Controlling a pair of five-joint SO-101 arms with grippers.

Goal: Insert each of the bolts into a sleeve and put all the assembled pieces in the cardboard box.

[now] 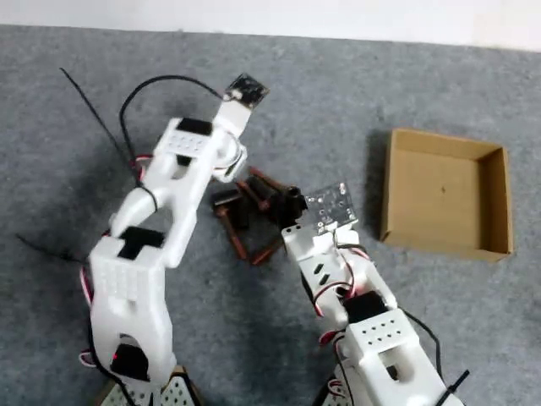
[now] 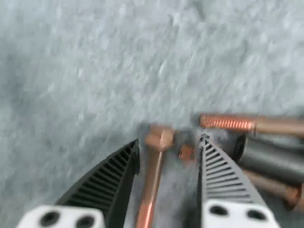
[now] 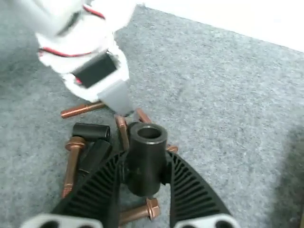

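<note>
bolts [image 1: 235,237] lie in a loose heap with black sleeves [image 3: 91,130] on the grey mat [image 1: 76,101] between the two arms. none that i can see is paired up, so the job looks barely begun. the right gripper [image 3: 146,159] is clamped on one upright sleeve [image 3: 148,142], its open bore facing up, just above the heap. the left gripper [image 2: 168,142] has its jaws spread apart, straddling a copper-coloured bolt [image 2: 154,175] that lies on the mat with its hex head between the tips. neither jaw seems to touch it. the cardboard box [image 1: 444,190] sits well apart from the heap, off to the right arm's side, and its floor is bare cardboard — no assembled piece in it. by my reckoning every bolt is yet to be seated and every piece yet to be boxed.
</note>
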